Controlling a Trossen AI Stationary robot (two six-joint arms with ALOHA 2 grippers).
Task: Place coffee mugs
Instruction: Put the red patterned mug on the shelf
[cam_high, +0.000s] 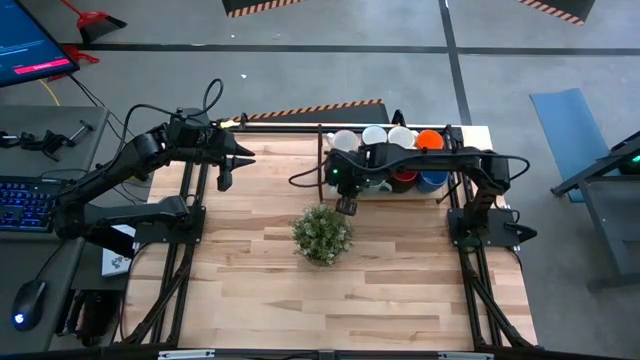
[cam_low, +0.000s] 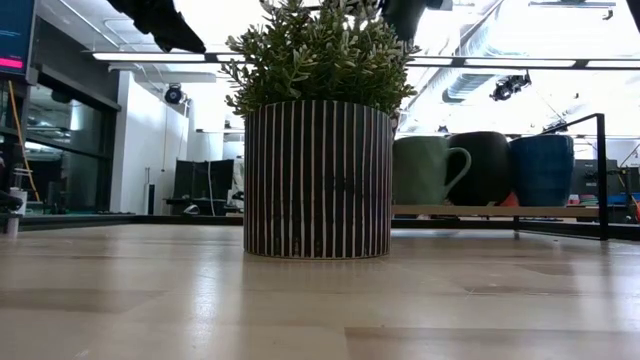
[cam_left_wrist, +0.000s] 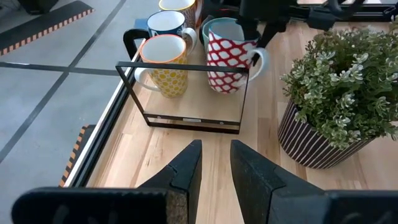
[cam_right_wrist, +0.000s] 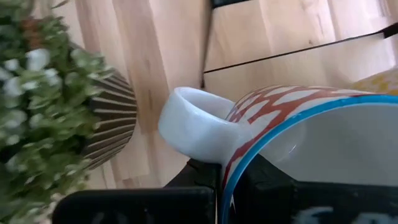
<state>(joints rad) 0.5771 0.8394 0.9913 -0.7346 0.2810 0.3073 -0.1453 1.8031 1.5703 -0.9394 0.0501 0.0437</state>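
Now right hand (cam_left_wrist: 258, 28) clamps rim of red-and-white patterned ceramic mug (cam_left_wrist: 227, 59) on tray; lower gently, release upright. Left hand (cam_left_wrist: 216, 163) narrowly parted, empty.

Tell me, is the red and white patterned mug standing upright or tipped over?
Upright. The red and white mug stands on the rack's shelf with its mouth upward, and the right gripper is shut on its rim.

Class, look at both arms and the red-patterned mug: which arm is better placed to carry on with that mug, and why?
Right. The right gripper is shut on the red-patterned mug's rim, while the left gripper hangs open, apart from the mugs, holding nothing.
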